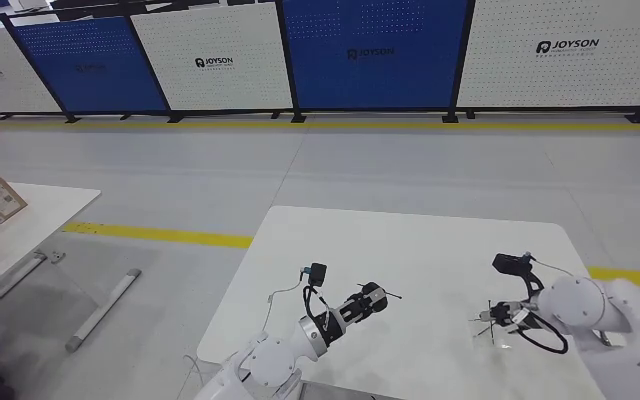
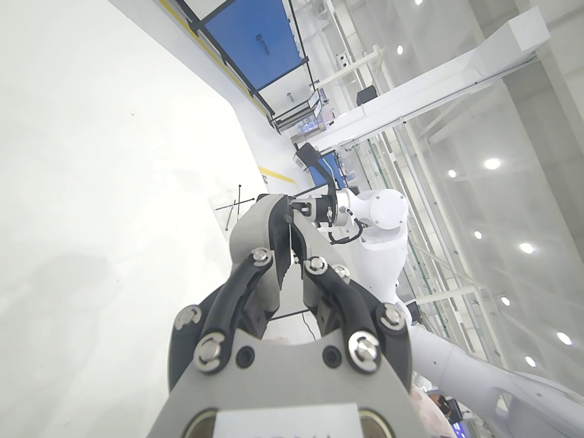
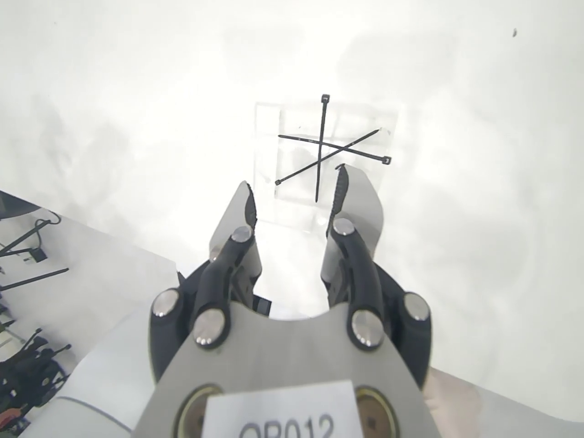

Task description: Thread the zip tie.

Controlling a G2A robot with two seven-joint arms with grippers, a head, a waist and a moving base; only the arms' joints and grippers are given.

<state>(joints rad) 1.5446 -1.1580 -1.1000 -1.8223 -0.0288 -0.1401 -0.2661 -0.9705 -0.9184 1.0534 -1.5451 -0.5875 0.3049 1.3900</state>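
Note:
My left gripper [image 2: 286, 211] is shut on a thin black zip tie [image 2: 289, 239], held above the white table [image 1: 420, 250]. The tie's head sticks out on one side of the fingertips and its strap on the other. In the top view this gripper [image 1: 374, 297] is at the table's front middle, with the tie's end [image 1: 393, 295] sticking out sideways. My right gripper [image 3: 295, 182] is open just above three more black zip ties [image 3: 321, 148], which lie crossed on a clear square sheet [image 3: 269, 116]. From above, that gripper [image 1: 497, 318] hovers at the table's right side over the crossed ties [image 1: 487, 327].
The table's near edge [image 3: 114, 241] runs close behind my right gripper, with cables and stands on the floor below. Another white table [image 1: 40, 210] stands off to the left across open floor. The middle and far part of my table is bare.

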